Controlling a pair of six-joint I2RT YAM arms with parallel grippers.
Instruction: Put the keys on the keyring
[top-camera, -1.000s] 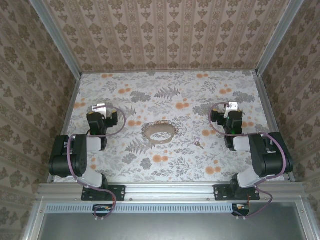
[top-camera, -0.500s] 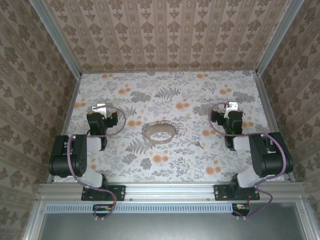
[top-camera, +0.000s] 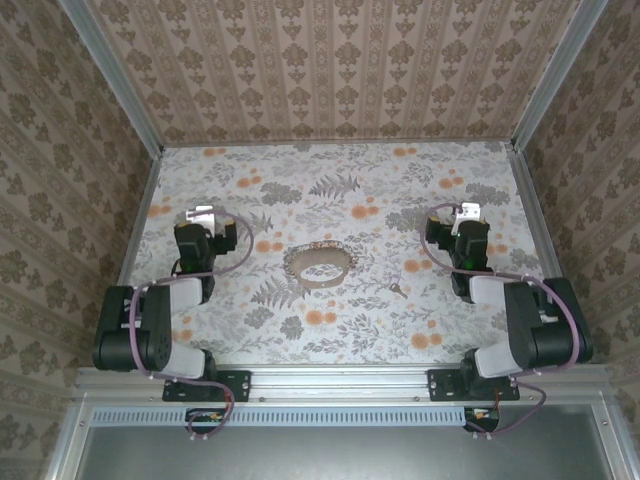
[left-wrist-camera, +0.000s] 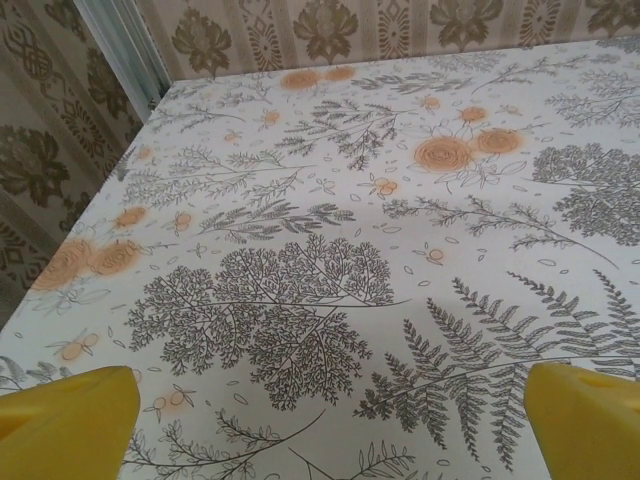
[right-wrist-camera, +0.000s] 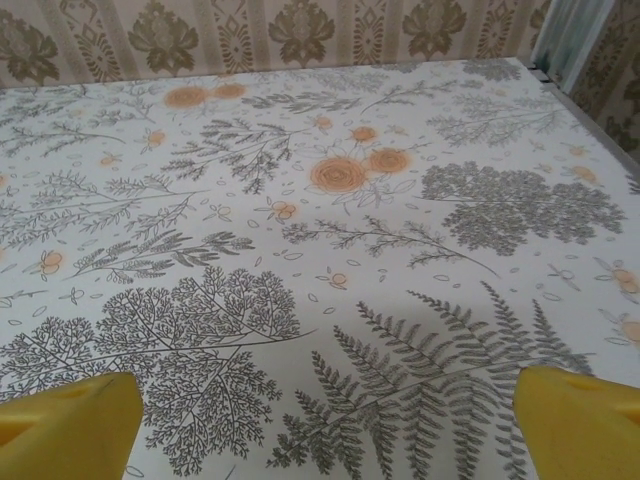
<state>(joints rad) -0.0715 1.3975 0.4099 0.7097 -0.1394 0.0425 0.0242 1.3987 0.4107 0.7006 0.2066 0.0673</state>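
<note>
Robot lab test cell: silver aluminium-profile frame (top-camera: 340, 380), beige damask wallpaper panels (top-camera: 330, 70) boxing floral-print worktop (top-camera: 330, 190); black left arm (top-camera: 140, 325) and right arm (top-camera: 535, 330) bolted on.

Small grey key (top-camera: 398, 290) lies near the oval keyring (top-camera: 318, 284), apart.

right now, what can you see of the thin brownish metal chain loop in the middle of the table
The thin brownish-silver metal chain lies flat on the floral-patterned table, near its middle. It is laid out as a seemingly closed, roughly oval loop, wider than it is deep, with bare table showing inside it. Its links are too small to make out from above. Nothing rests on it or inside it, and it touches only the table. The small grey key lies apart from it, to its right and slightly nearer the table's front edge.
</note>
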